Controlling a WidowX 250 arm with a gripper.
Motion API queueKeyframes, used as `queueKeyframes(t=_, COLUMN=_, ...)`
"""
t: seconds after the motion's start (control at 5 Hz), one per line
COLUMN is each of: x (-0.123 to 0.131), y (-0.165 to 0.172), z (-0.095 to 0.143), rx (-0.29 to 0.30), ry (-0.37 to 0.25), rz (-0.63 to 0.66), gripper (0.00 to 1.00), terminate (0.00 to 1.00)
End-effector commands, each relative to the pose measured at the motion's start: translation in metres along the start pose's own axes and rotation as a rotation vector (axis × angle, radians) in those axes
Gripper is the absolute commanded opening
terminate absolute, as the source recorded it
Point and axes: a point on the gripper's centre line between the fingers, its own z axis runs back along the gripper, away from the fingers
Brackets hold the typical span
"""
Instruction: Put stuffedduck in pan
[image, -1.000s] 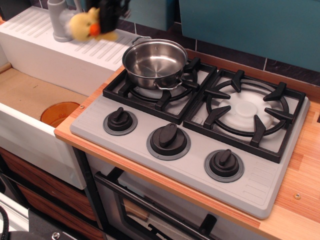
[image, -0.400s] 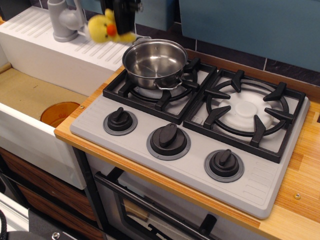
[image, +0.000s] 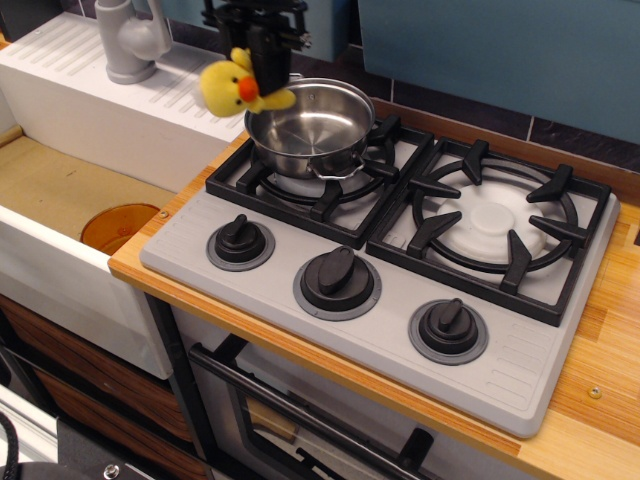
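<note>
**Duck held at the pan's left rim**

The black end effector (image: 268, 72) comes down from the top edge of the frame with its fingers closed on the stuffedduck (image: 238, 87), gripping the toy at its right side. The yellow plush hangs in the air, orange beak facing the camera, overlapping the upper left rim of the pan (image: 308, 125) and not inside it. The pan sits on the rear left burner grate (image: 322, 170) of the grey stovetop (image: 330, 300), shiny and with nothing in it. Three black knobs (image: 338, 278) line the stovetop's front. To the left, a sink (image: 60, 190) set in the wooden counter (image: 600, 400) holds an orange disc (image: 118, 226), and a grey faucet (image: 128, 40) stands behind it.
</note>
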Motion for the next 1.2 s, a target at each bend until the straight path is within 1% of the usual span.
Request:
queueKeyframes(t=0.0, x=0.012, y=-0.005, z=0.024, rx=0.062, ry=-0.105, rz=-0.008, gripper=0.0, terminate=0.0)
queueKeyframes(t=0.2, x=0.016, y=-0.002, z=0.024, rx=0.055, ry=-0.126, rz=-0.035, gripper=1.0, terminate=0.0)
queueKeyframes(t=0.4, x=0.02, y=0.001, z=0.028, rx=0.047, ry=-0.118, rz=-0.042, gripper=1.0, terminate=0.0)
queueKeyframes(t=0.6, x=0.016, y=0.003, z=0.035, rx=0.055, ry=-0.14, rz=-0.071, gripper=1.0, terminate=0.0)
queueKeyframes(t=0.8, x=0.011, y=-0.002, z=0.045, rx=0.101, ry=-0.201, rz=-0.097, gripper=1.0, terminate=0.0)
queueKeyframes(t=1.0, x=0.008, y=-0.01, z=0.052, rx=0.142, ry=-0.195, rz=-0.094, gripper=1.0, terminate=0.0)
